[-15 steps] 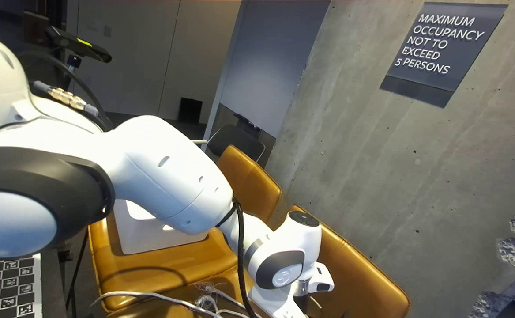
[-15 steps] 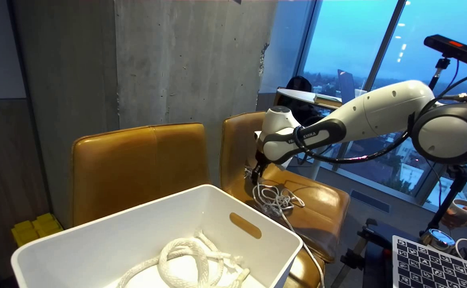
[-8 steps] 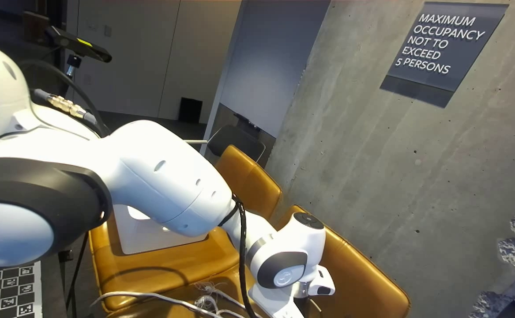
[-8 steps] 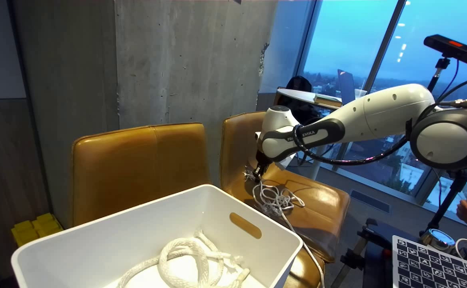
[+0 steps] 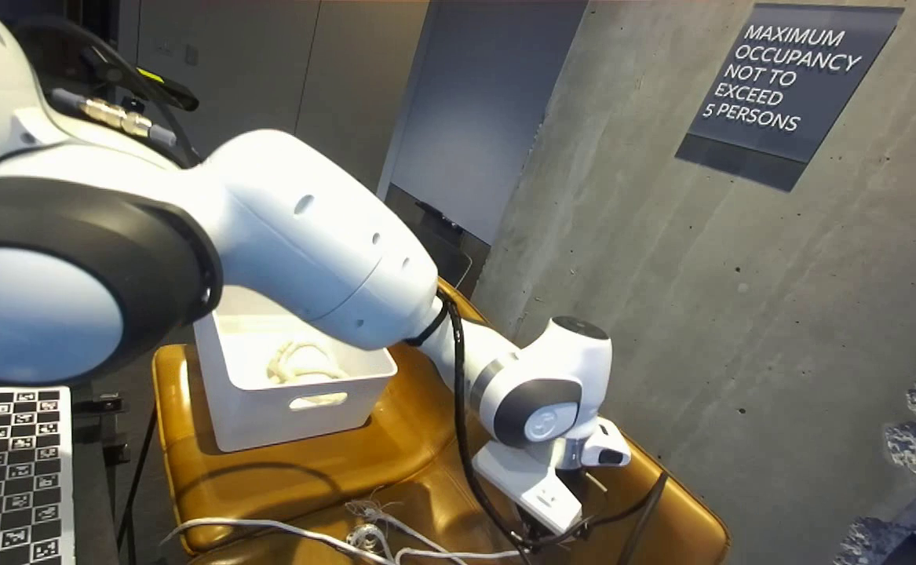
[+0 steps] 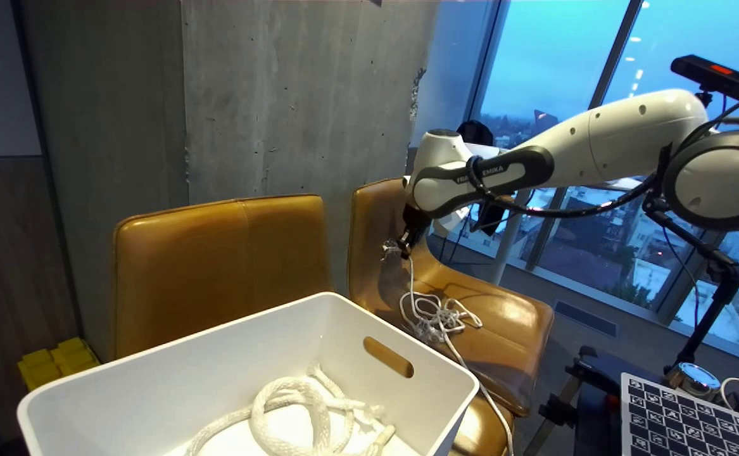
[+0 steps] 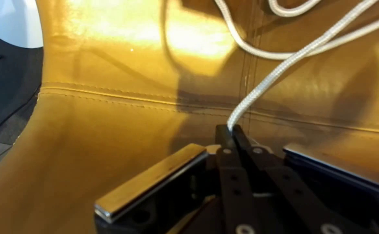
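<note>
Your gripper [image 7: 231,130] pinches a thin white cord [image 7: 273,76] above the tan chair [image 6: 515,308], where the rest lies tangled. Beside it, a white bin [image 6: 249,361] holding thicker rope [image 6: 261,415] stands on a neighbouring chair [image 6: 230,253]; a checkered board [image 6: 692,418] lies nearby.

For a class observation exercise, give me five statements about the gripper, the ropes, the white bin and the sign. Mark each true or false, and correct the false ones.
1. The gripper is shut on a thin white rope. True.
2. The white bin stands on a tan chair. True.
3. The white bin is empty. False: a thick cream rope lies inside it.
4. The gripper is down inside the white bin. False: it is above another chair.
5. The sign sets a maximum of 5 persons. True.
</note>
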